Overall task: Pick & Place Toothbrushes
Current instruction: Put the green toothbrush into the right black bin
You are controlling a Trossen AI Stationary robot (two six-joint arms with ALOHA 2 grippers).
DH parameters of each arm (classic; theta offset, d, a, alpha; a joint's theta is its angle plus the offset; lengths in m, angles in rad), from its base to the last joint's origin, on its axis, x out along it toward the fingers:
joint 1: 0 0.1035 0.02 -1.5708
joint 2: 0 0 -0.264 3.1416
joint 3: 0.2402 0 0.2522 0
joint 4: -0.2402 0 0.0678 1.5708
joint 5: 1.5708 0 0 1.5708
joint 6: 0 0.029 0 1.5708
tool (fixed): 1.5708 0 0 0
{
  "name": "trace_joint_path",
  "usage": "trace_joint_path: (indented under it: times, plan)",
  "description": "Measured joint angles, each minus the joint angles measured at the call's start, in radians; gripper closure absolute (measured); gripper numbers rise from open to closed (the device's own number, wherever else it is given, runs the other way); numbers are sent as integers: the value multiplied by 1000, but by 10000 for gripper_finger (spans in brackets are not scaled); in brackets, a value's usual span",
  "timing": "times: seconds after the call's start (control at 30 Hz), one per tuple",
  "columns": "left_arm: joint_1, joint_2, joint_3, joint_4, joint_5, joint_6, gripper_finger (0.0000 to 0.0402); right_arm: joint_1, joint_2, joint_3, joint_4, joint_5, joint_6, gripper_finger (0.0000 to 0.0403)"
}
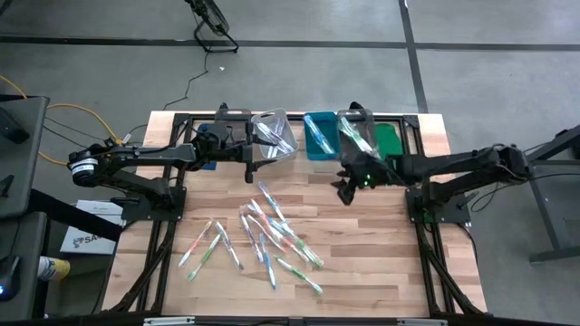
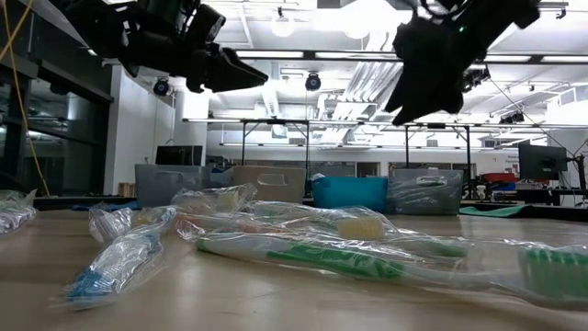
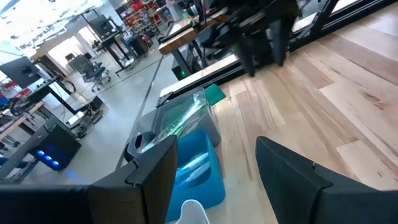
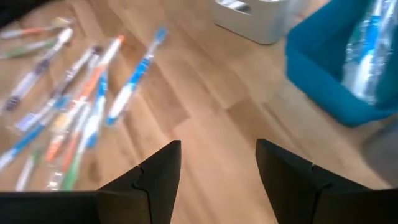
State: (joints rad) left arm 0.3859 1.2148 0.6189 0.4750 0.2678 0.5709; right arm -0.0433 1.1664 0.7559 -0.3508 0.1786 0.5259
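Across the lower middle of the high view, toothbrushes are scattered on the desk; both the left gripper and the right gripper are held open, empty.

Left pincer half open, empty; right pincer parted, empty, both raised.

- Even overhead light fills the high view; the wooden table looks bright, with only soft shadows
- In the low view, ceiling lamps glare white and both arms go to dark silhouettes
- Nearest wrapped toothbrushes are soft, out of focus
- The right wrist view is smeared with motion blur
- The left wrist view's hall is washed out
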Motion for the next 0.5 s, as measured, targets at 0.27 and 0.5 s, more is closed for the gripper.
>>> trace_joint_path:
  times: [0.27, 0.5]
  plan:
    - [-2, 0, 0, -14, 28, -26, 190, 244, 31, 0, 81, 181, 149, 202]
    - [-55, 0, 0, -25, 32, -26, 190, 374, 171, 0, 303, 242, 159, 202]
